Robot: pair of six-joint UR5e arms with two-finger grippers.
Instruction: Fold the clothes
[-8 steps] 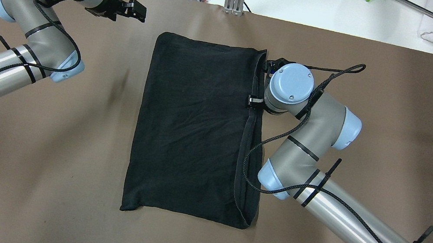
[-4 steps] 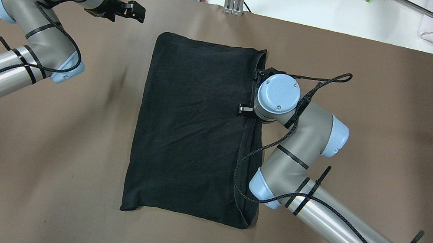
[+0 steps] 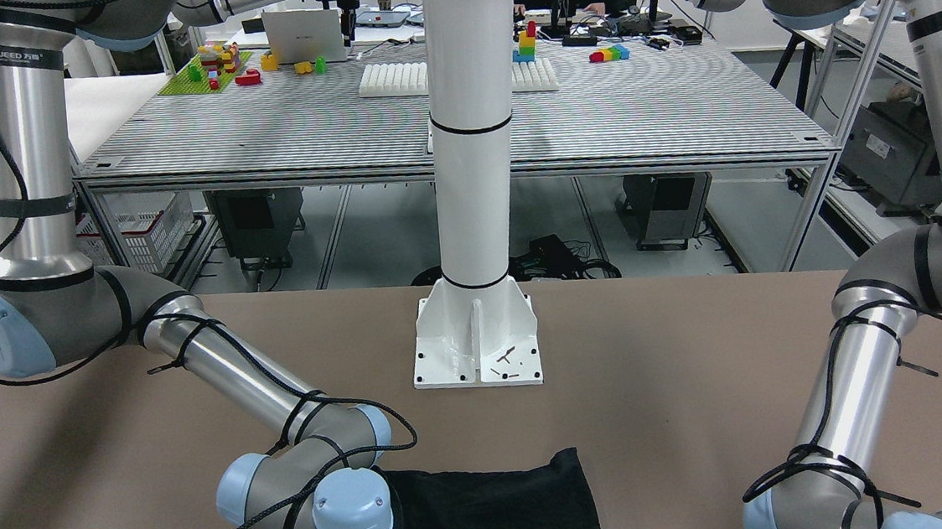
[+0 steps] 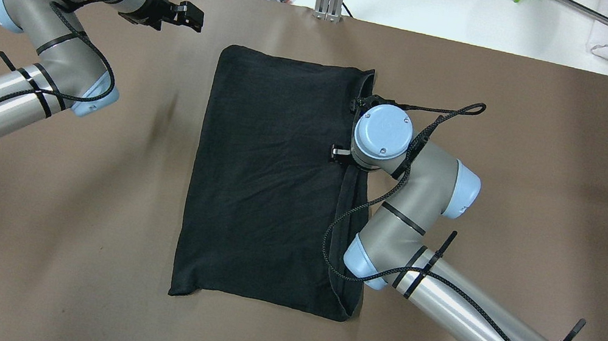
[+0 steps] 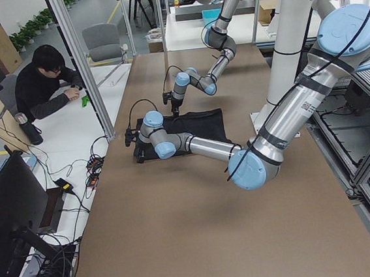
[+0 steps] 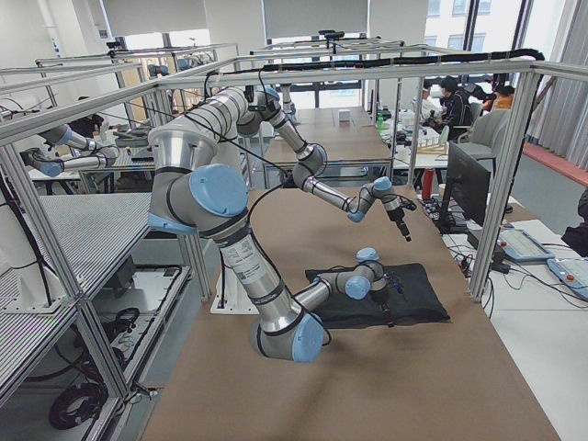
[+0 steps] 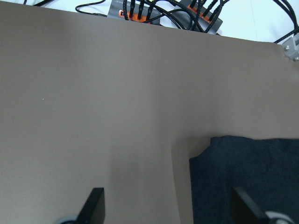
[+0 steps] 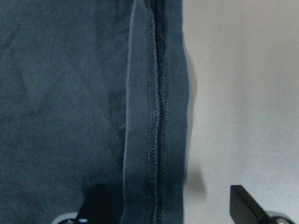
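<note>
Right gripper (image 8: 170, 205) has slid further over the black garment (image 4: 271, 183), jaws apart. Left gripper (image 7: 168, 207) gapes near its far corner.

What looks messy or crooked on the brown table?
Nothing much. The black garment lies flat in a tidy rectangle. Only its hemmed layers along the edge under the right gripper don't line up exactly.

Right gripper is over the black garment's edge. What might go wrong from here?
The open right gripper straddles the stacked hems of the black garment; closing may pinch only the top layer. Its loose cable hangs over that edge and might snag the cloth during the fold.
</note>
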